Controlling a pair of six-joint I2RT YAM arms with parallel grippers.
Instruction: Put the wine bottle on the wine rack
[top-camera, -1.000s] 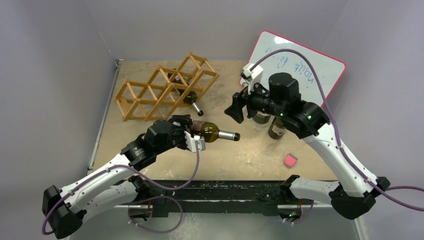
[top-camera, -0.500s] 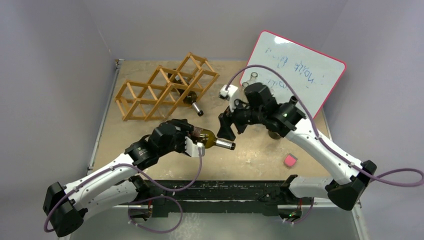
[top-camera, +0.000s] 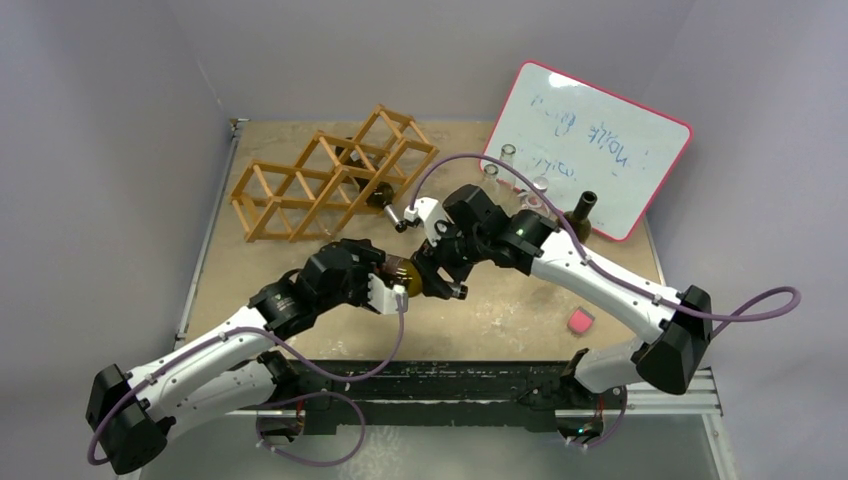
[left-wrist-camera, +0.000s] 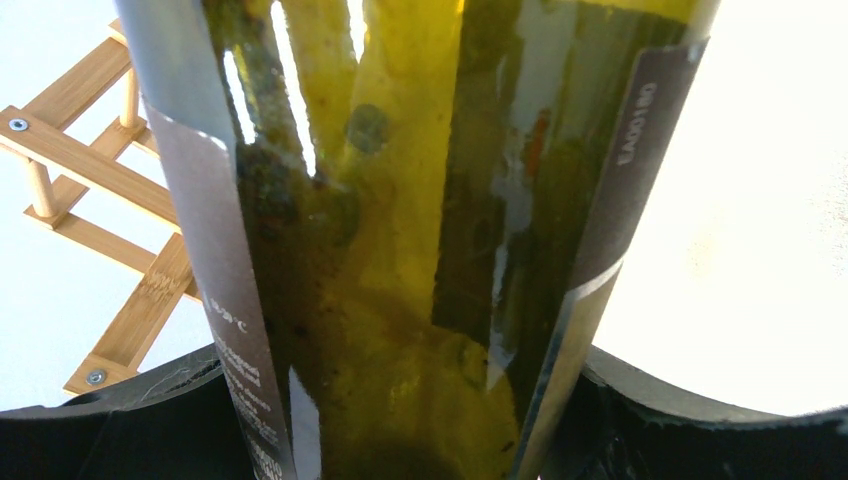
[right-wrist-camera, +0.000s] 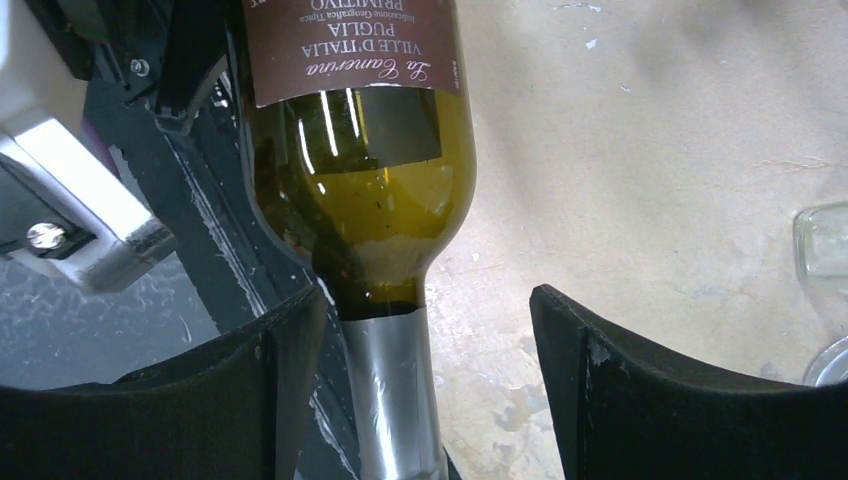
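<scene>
Your left tool (top-camera: 392, 280) is pinching the body of the olive-green glass wine bottle with a brown label (right-wrist-camera: 360, 190), which lies roughly level above the tan desk (top-camera: 500, 310), neck toward your right tool (right-wrist-camera: 430, 320). That tool is spread, with one finger on each side of the silver-foiled neck. Neither finger touches it yet. Beyond the left tool, well apart, sits the light wooden lattice wine rack (left-wrist-camera: 90, 168), with a second dark bottle (top-camera: 383, 198) in one cell. Far behind the right tool leans a pink-framed whiteboard (top-camera: 590, 130).
</scene>
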